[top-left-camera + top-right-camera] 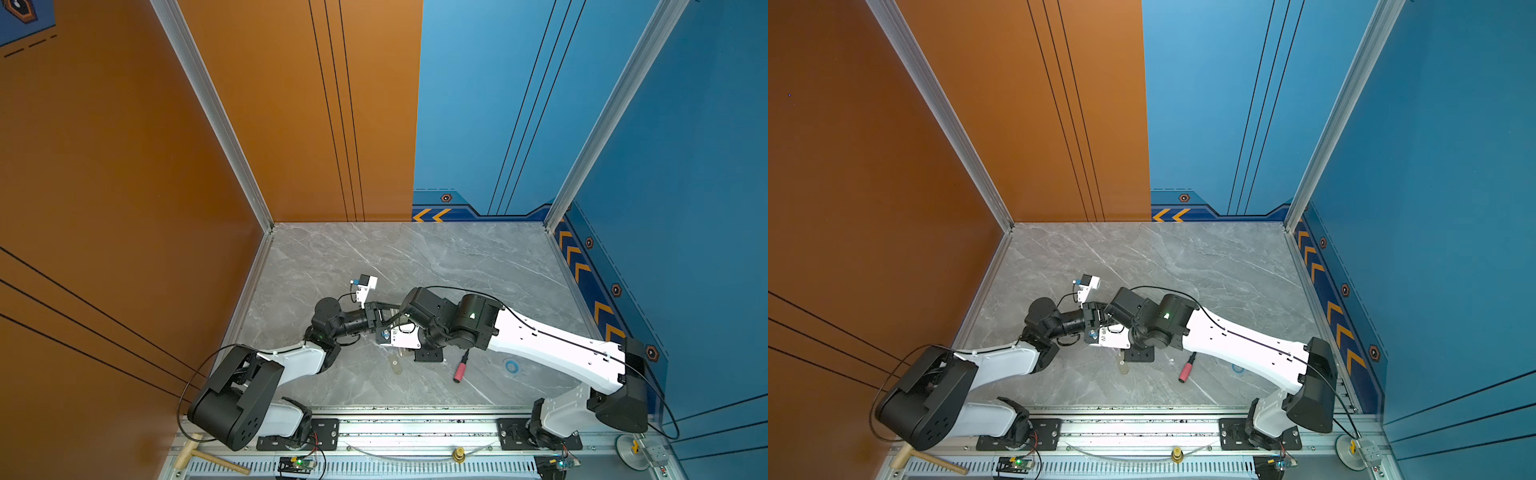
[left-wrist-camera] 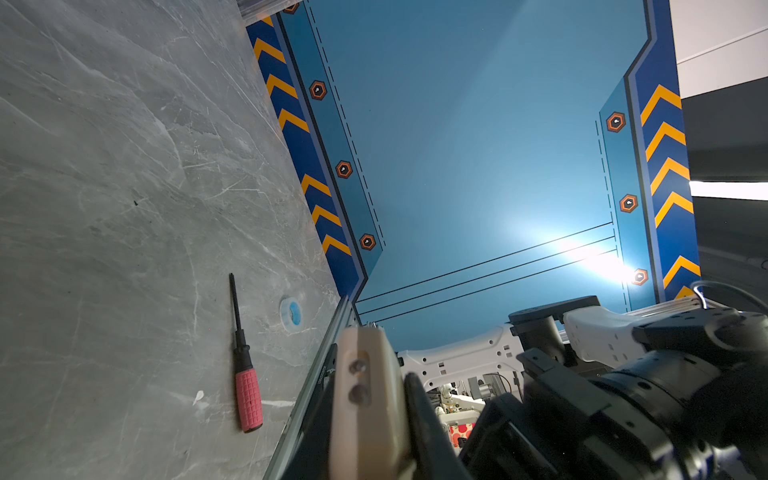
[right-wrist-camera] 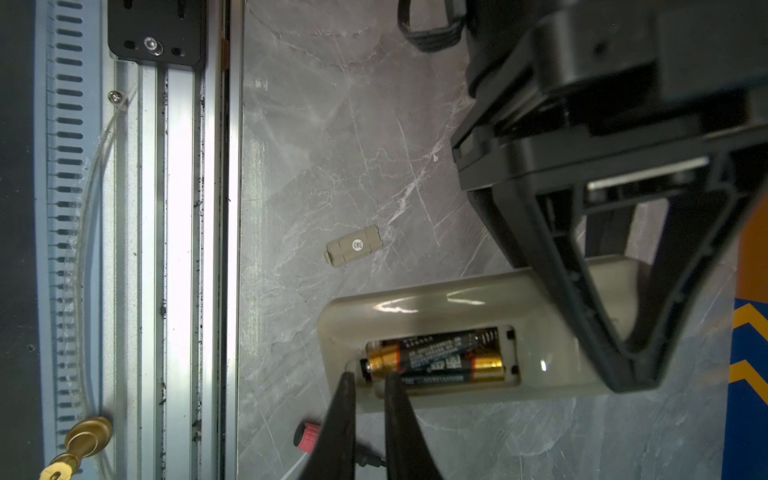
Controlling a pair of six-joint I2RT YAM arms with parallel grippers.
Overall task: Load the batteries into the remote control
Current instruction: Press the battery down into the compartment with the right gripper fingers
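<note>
The remote control (image 3: 449, 299) is held above the table with its beige back and open battery recess facing the right wrist camera. Two black-and-gold batteries (image 3: 436, 359) lie side by side in the recess. My left gripper (image 2: 370, 374) is shut on the remote's other end, its black finger (image 3: 582, 270) crossing the body. My right gripper (image 3: 368, 376) sits at the gold end of the nearer battery, its jaws a narrow gap apart with nothing between them. In both top views the two wrists meet at mid-table (image 1: 386, 322) (image 1: 1102, 320) and hide the remote.
A small beige battery cover (image 3: 354, 246) (image 1: 395, 365) lies on the marble table just in front of the grippers. To the right of it are a pink-handled screwdriver (image 1: 460, 368) (image 2: 245, 365) and a blue tape ring (image 1: 512, 366). The aluminium rail (image 3: 178, 249) runs along the front edge.
</note>
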